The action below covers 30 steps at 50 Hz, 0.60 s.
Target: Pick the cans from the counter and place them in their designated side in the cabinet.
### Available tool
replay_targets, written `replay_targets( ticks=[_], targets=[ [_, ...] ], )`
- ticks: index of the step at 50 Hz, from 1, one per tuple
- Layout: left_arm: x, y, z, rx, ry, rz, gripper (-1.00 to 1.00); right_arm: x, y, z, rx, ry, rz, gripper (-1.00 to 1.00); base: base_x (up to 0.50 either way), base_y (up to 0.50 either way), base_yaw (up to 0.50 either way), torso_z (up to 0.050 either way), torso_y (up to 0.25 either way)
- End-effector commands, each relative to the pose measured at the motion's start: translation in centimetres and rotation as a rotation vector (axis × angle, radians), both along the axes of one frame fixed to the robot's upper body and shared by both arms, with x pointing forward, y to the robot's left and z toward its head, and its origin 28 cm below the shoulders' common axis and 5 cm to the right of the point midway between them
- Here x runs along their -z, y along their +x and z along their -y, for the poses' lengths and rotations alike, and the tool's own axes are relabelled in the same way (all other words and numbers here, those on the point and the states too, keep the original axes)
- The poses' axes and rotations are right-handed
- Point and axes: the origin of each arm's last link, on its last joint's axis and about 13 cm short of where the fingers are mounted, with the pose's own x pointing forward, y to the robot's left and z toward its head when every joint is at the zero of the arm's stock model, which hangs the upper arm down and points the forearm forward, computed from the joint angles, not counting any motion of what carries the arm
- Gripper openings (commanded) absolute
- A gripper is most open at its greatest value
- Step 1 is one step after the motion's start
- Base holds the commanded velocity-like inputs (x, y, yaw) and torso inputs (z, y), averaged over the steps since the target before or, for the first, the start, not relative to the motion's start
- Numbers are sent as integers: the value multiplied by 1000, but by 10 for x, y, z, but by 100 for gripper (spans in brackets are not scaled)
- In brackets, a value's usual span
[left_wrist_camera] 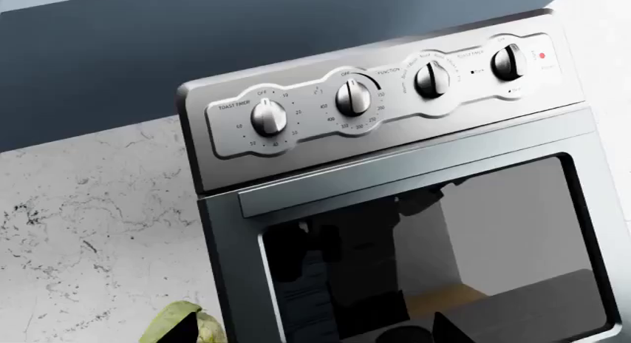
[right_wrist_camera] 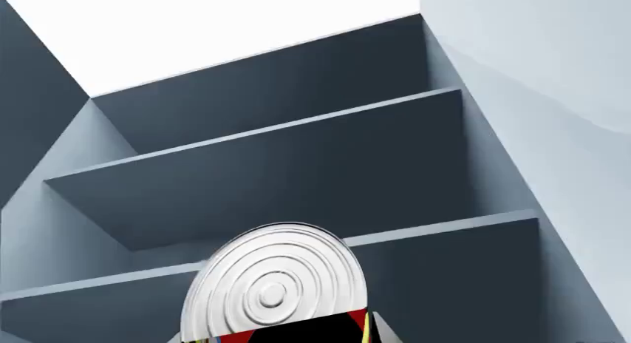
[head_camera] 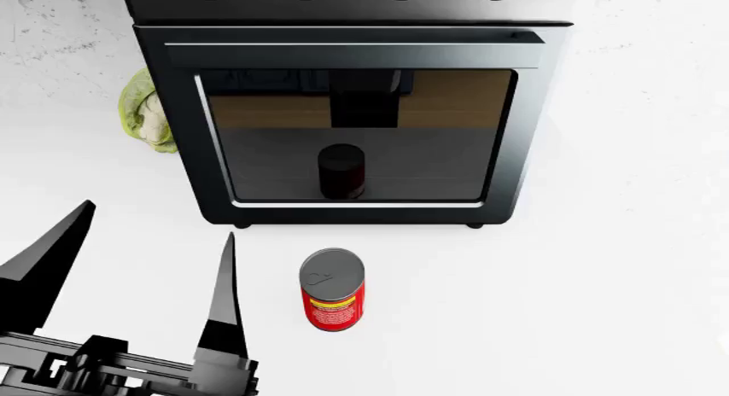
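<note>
Two cans in total: one can (head_camera: 333,290) stands upright on the white counter (head_camera: 592,285) in the lower middle of the head view, just in front of the toaster oven (head_camera: 353,114). It's a small red cylinder with a dark grey lid and a yellow band on the label. The second can (right_wrist_camera: 276,291) fills the bottom centre of the right wrist view, showing a pale ribbed metal end with concentric rings and a sliver of red and yellow below it. Behind it are three dark blue-grey cabinet shelves (right_wrist_camera: 286,158), flat and matte.

One oven, brushed steel with a glossy dark glass door and four round knobs (left_wrist_camera: 352,97) along its top panel. One green leafy vegetable (head_camera: 146,110) sits at the oven's left side, upper left of the head view.

Left gripper (head_camera: 142,276), lower left of the head view: two black pointed fingers spread apart, nothing between them, left of the can. Right gripper's fingers aren't visible, so can't tell their state.
</note>
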Motion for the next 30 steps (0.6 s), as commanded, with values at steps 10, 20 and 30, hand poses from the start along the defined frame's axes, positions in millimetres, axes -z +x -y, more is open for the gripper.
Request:
replay_targets(
  ticks=[10,20,30],
  targets=[
    [2,0,3,14,10,-10,100,-41,98,15,227,27,-166,-100,0,0,0,0,0],
    [3,2,6,21,22,-24,100,-56,146,13,361,9,-254,-100,0,0,0,0,0],
    [3,1,4,14,28,-26,100,-66,199,26,616,67,-524,-100,0,0,0,0,1]
  ],
)
